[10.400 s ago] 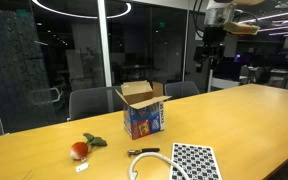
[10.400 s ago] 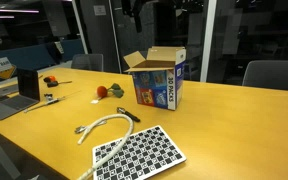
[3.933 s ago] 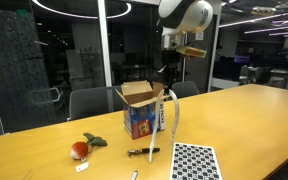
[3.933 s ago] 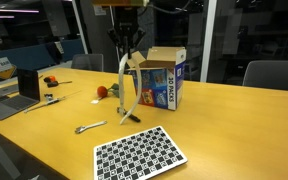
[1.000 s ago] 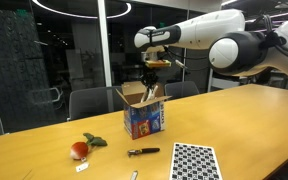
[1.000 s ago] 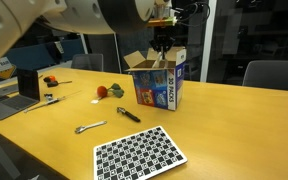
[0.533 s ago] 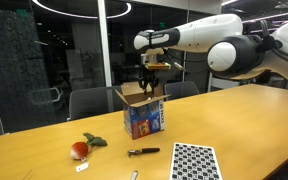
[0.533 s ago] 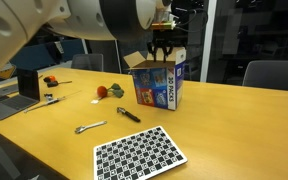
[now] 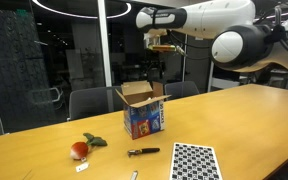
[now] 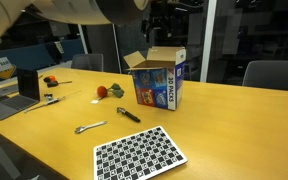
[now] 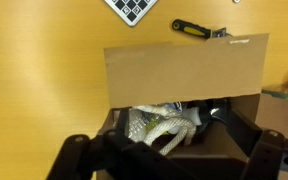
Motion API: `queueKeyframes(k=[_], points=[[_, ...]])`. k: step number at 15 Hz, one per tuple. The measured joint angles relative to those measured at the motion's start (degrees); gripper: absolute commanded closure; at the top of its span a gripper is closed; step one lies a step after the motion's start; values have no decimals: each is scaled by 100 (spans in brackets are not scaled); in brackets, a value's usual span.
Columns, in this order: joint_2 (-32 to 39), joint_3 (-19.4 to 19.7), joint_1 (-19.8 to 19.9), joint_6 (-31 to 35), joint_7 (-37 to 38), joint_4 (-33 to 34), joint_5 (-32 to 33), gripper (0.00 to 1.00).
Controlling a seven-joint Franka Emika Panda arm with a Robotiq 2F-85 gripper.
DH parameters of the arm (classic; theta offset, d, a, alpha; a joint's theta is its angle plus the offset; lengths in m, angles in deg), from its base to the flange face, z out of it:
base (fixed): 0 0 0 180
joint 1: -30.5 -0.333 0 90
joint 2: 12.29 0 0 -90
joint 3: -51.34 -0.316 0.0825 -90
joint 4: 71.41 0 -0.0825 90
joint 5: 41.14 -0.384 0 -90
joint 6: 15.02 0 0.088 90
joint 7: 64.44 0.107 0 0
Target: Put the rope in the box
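Finding: the thick off-white rope [image 11: 162,123] now lies bunched in a loose coil inside the small blue-sided cardboard box with brown flaps [image 11: 184,70], resting on other things in it, as the wrist view shows. The claw [image 11: 174,152] is released: its fingers stand wide apart at either side of that view with nothing between them. Half a second ago the claw sat just over the opening; in an exterior view it has since lifted and hangs well above the box [image 9: 142,112], with no rope trailing from it or over the rim. The box stands upright on the wooden tabletop [image 9: 244,115]. Judgement: the placement is done, and only withdrawal of the arm remains.
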Motion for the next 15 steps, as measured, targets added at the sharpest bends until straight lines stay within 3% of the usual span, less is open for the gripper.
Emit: queueKeyframes(k=[6,15], points=[[-1137,2,-176,-1279,0,137,56,0],[-2069,32,-300,-2001,4,-73,105,0]])
